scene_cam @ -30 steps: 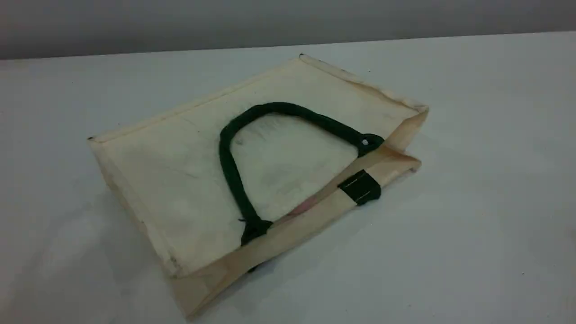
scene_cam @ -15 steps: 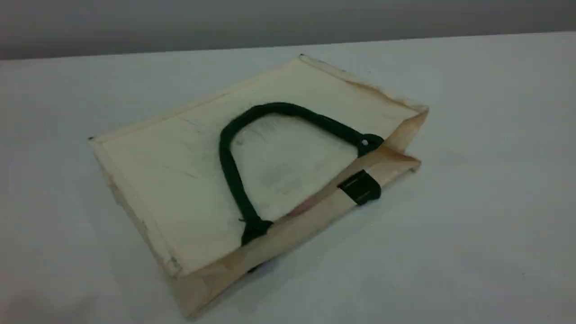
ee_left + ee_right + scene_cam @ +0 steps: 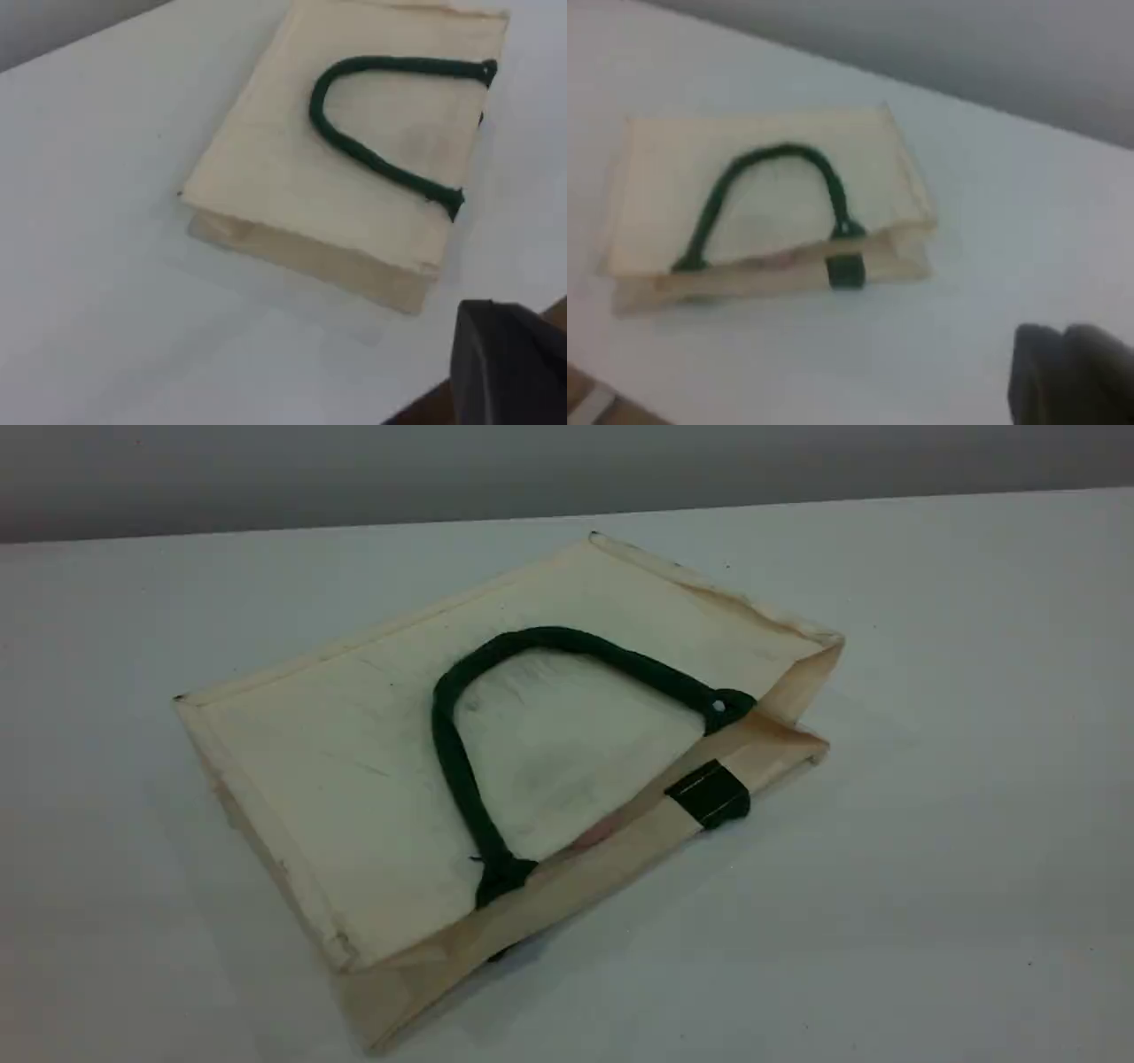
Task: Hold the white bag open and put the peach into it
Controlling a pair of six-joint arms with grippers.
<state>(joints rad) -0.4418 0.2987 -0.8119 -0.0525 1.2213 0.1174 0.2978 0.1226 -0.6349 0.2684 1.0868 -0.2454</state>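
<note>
Item 1: white bag (image 3: 354, 762), flat on the tabletop (image 3: 930, 868). Light, floppy canvas; take its green rope handle (image 3: 452, 753).
Item 2: peach (image 3: 604, 833), apparently the pink sliver inside the mouth. Bruisable; grip gently.
Left fingers (image 3: 505, 363) and right fingers (image 3: 1067, 372) are clenched, clear of both.

white bag (image 3: 354, 779): cream, lay flat, mouth barely parted, dark green rope handle (image 3: 549, 638) draped on top
peach (image 3: 605, 832): pink sliver showed inside the mouth

One white bag (image 3: 354, 779) on one counter (image 3: 930, 868). One green rope handle (image 3: 549, 638) and one green patch (image 3: 709, 794) show on it. One peach (image 3: 605, 833), a pink sliver. Two end effectors: left end effector (image 3: 509, 363), right end effector (image 3: 1072, 372).
</note>
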